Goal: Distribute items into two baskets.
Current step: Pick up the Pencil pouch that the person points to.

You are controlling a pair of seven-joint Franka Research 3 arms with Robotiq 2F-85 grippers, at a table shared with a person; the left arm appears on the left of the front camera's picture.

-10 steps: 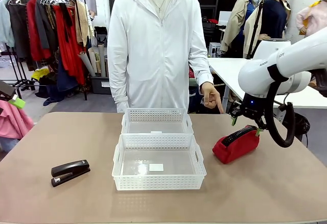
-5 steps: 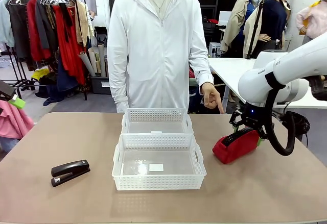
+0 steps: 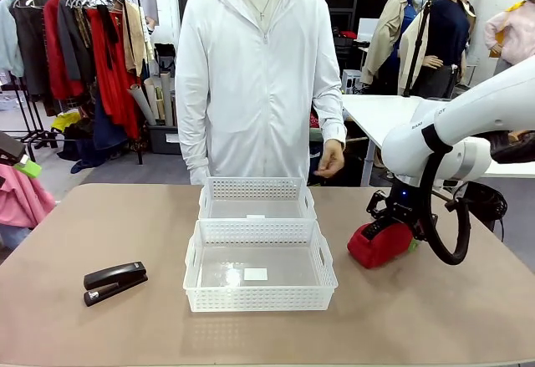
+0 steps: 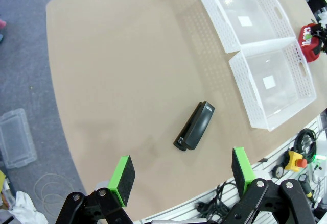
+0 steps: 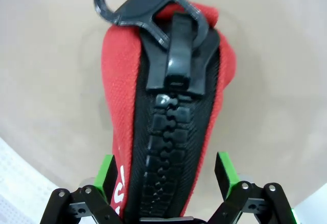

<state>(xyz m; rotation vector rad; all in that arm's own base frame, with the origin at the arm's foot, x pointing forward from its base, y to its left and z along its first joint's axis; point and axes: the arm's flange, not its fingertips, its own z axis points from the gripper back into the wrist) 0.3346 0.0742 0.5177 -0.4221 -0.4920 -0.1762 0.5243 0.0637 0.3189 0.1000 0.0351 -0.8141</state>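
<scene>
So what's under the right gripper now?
The red pouch, zipper side up, lies between the right gripper's open green pads. The pouch hides the table directly beneath it.

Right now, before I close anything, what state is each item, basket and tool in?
Red pouch: zipped shut, lying on the table, not gripped.
Stapler: closed, flat on the table, untouched.
Near basket: upright, empty.
Far basket: upright, empty.
Right tool: open, straddling the pouch.
Left tool: open, holding nothing.
</scene>
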